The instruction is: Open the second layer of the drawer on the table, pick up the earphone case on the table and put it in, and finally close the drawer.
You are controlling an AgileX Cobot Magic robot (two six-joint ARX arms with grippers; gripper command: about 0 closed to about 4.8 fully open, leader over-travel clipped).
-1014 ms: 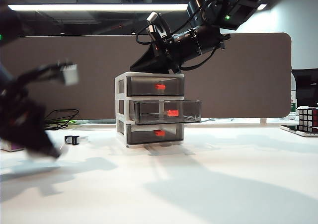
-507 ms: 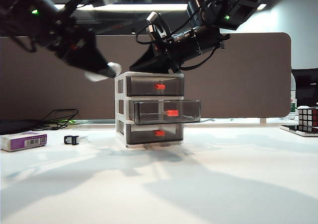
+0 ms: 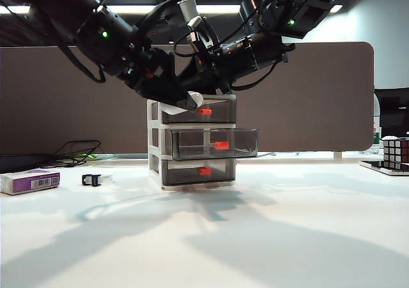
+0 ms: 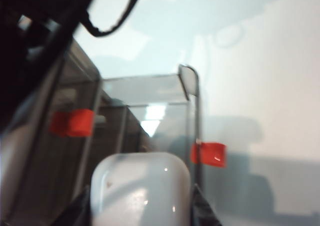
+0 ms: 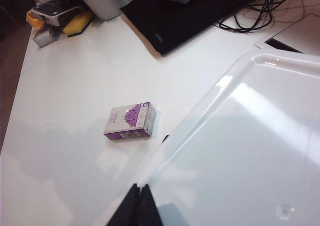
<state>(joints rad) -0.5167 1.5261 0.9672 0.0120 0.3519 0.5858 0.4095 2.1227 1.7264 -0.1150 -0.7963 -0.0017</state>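
We see the left gripper up at the cabinet's top front corner, its fingers clamped on the white earphone case. In the exterior view the case shows only as a small white patch at the fingertips, level with the top drawer and above the middle drawer. The middle drawer stands pulled out past the other two fronts, red handle facing the camera. From the left wrist view we look down over the case into the open drawer; the view is blurred, and we cannot tell whether the case touches anything.

The right gripper rests at the cabinet's top, its arm reaching in from upper right. In the right wrist view its fingers meet in a narrow point with no gap and nothing between them, over the cabinet's white top.

On the desk, well left of the cabinet, lie a white-and-purple box and a small black clip. A Rubik's cube sits at the far right edge.
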